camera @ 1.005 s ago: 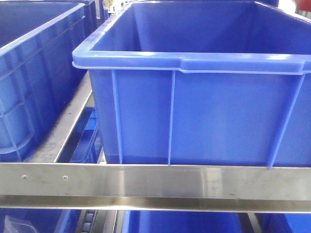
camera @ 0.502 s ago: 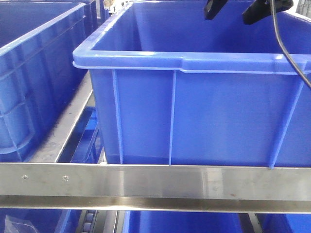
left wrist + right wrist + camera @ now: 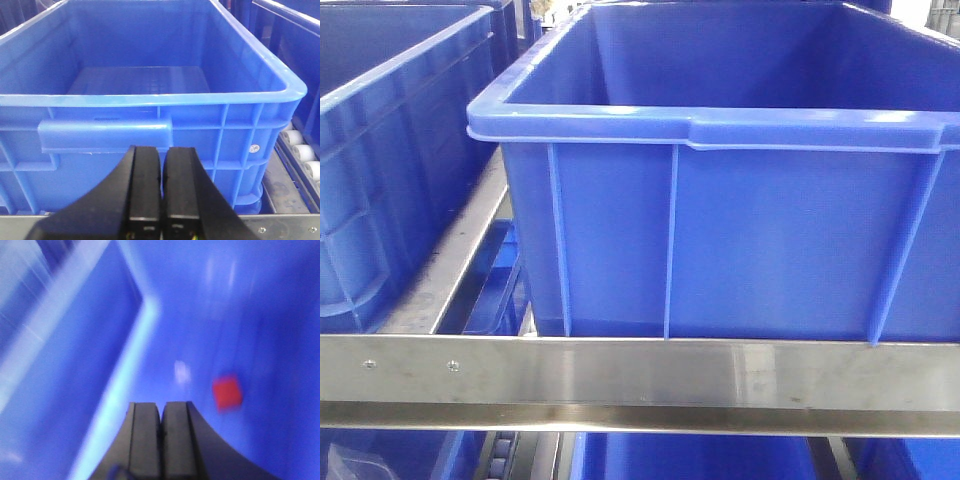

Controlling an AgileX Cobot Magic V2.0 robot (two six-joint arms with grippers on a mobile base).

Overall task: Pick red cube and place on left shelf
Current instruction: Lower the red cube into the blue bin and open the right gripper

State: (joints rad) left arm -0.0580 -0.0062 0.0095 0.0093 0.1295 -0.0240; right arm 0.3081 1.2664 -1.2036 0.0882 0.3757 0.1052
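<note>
Red cube [image 3: 227, 392] lies, blurred, just right of the clenched right gripper [image 3: 161, 432], which left the front view half a second ago, probably repositioning; left gripper [image 3: 161, 187] is also clenched, empty.

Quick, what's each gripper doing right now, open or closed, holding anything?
Left gripper: closed, empty, facing a blue bin.
Right gripper: closed, empty; the red cube lies apart from it.

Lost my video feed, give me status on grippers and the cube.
Left gripper shut, empty, facing an empty blue bin. Right gripper shut, empty, above a bin floor. Red cube lies loose there, ahead and right of it. Nothing blocking; view blurred.
</note>
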